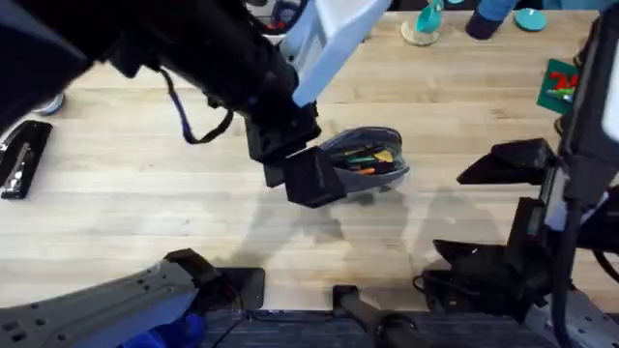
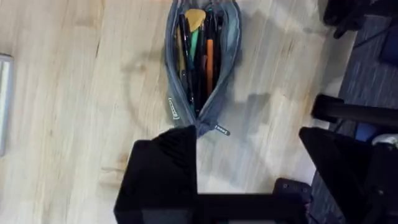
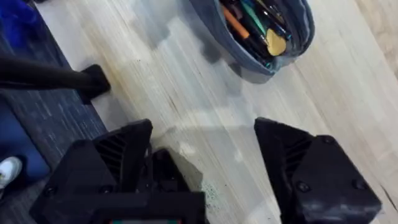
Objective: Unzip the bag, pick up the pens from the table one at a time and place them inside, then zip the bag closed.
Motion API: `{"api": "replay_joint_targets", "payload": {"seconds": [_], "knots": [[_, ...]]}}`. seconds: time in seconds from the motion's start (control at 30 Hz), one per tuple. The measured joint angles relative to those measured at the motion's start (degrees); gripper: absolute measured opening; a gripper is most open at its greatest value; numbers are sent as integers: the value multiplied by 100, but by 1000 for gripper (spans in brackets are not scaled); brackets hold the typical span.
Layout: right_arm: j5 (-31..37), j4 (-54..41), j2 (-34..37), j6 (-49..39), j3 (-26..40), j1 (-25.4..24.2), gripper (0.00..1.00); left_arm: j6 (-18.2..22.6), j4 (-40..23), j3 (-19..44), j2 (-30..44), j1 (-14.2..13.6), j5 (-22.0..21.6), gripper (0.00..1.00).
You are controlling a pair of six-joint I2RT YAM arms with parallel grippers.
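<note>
The pencil pouch (image 2: 202, 68) lies gaping mid-worktop (image 1: 145, 222), pens (image 2: 186, 56) already inside among coloured ones. The left hand (image 2: 186, 134) sits at its zipper end beside the pull tab (image 2: 221, 130); it is open and pinches nothing. The right hand (image 3: 202, 162) hangs spread nearby. Risk: unanchored, the pouch may drag along when zipped, or protruding pens may jam the slider.

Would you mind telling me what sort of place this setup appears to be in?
Probably a lab or office workspace: a light plank table, grey carpet flooring beside it, and an open bag of pens laid out for the arms.
</note>
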Motion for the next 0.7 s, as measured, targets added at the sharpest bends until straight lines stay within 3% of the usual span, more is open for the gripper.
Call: {"api": "replay_joint_targets", "payload": {"seconds": [0.17,0.37,0.57,0.7], "knots": [[2,-2,-2,-2,0,0,997,2,15,-319,-351,321,95,997],[2,0,-2,0,0,0,998,83,277,-1132,-1084,1073,381,997],[2,-1,-2,-2,0,0,997,124,1006,-1926,-1861,1662,502,995],[2,0,-2,-2,0,0,998,138,1493,-2644,-2090,1902,449,995]]}}
